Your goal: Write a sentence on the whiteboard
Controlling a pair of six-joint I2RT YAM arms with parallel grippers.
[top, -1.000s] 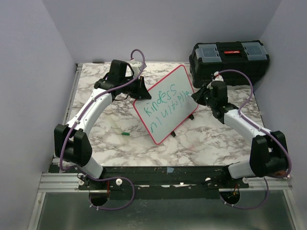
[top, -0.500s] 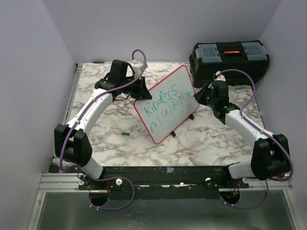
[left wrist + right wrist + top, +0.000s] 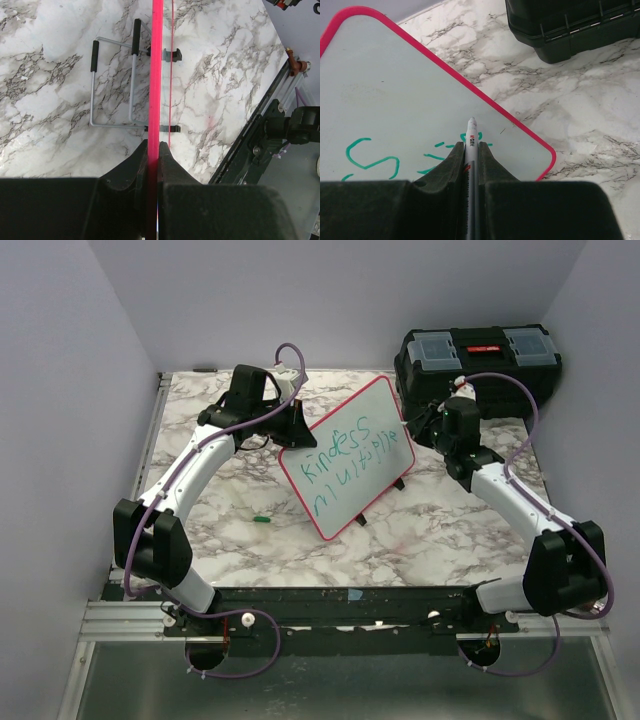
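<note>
The whiteboard (image 3: 350, 455), white with a red-pink rim, stands tilted at mid table. Green lettering (image 3: 345, 462) runs in two lines, "Kindess" and a scribbly word. My left gripper (image 3: 291, 426) is shut on the board's upper left rim; in the left wrist view the rim (image 3: 156, 75) shows edge-on between the fingers. My right gripper (image 3: 420, 428) is shut on a white marker (image 3: 470, 137) and sits by the board's right corner. The marker tip hangs just off the board face (image 3: 395, 100), over the green strokes (image 3: 370, 160).
A black toolbox (image 3: 478, 365) stands at the back right, close behind the right wrist. A small green cap (image 3: 261, 520) lies on the marble table (image 3: 230, 530) left of the board. A grey wire stand (image 3: 115, 85) lies under the board.
My right gripper with the marker has moved up and slightly right along the board's right edge, away from the lettering. The left arm and the board have not moved.
</note>
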